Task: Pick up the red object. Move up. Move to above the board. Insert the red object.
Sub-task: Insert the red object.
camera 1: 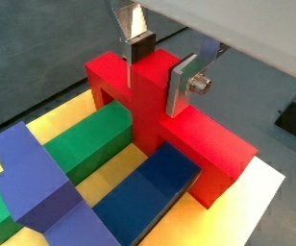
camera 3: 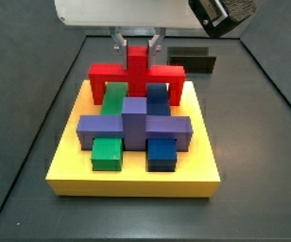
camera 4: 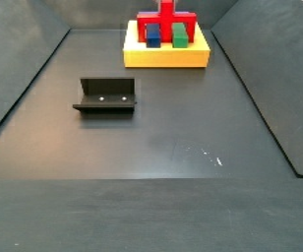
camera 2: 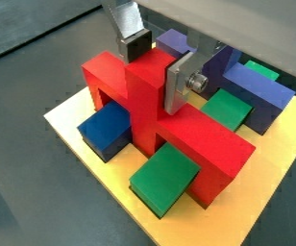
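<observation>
End effector [camera 1: 161,65]: above far end of board, fingers [camera 1: 181,85] pinching upright stem of red object [camera 1: 158,110]; silver plates w/ dark pads flat on both sides of stem in both wrist views, also [camera 2: 155,65]. Seen from side at [camera 3: 138,40], under white arm housing.

Red object [camera 3: 138,76]: upright on board, horiz. bar w/ two legs down, stem up between fingers. Legs reach down to board surface at far edge; seating depth in slots not discernible. Also at [camera 4: 167,22], far end of tray.

Board [camera 3: 133,180]: yellow slab, flat on dark grey tray floor [camera 4: 154,138]. Carries purple block [camera 3: 133,125] across middle, green block [camera 3: 107,151] & blue block [camera 3: 162,151] at near side, side by side, touching purple. Same green & blue pieces run on under red bar, between its legs.

Fixture [camera 4: 107,95]: dark L-bracket on floor, well apart from board.

Same L-bracket [camera 3: 193,60]: on floor behind board, beside red object, not touching.
</observation>
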Robot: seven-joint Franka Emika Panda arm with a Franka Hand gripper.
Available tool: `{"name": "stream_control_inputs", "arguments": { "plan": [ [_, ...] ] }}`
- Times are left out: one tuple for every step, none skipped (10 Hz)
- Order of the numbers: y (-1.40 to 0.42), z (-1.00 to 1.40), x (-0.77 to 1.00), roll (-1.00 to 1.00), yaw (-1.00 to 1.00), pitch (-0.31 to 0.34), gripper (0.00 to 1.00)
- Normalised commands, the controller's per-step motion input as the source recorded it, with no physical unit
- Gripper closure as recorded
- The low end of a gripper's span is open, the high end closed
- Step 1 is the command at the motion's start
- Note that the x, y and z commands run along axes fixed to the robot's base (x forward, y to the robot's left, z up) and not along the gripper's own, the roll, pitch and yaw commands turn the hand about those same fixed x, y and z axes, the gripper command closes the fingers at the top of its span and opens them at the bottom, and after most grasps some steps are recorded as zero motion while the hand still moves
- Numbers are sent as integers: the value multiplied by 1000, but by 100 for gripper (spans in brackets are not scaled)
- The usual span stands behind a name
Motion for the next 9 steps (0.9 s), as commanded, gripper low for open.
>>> {"name": "stream_control_inputs", "arguments": {
  "plan": [
    [29,-200,297,29,-9,0,100],
    [0,-169,351,51,-120,26,100],
    [0,-206,180,39,-154,0,100],
    [0,-309,0,0,-74,-36,100],
    [0,-374,0,0,0,-94,100],
    [0,-426,0,0,0,-109,100],
    [0,-443,0,0,0,-116,100],
    [0,-309,0,0,0,-69,100],
    [0,0,0,0,0,0,100]
  ]
}}
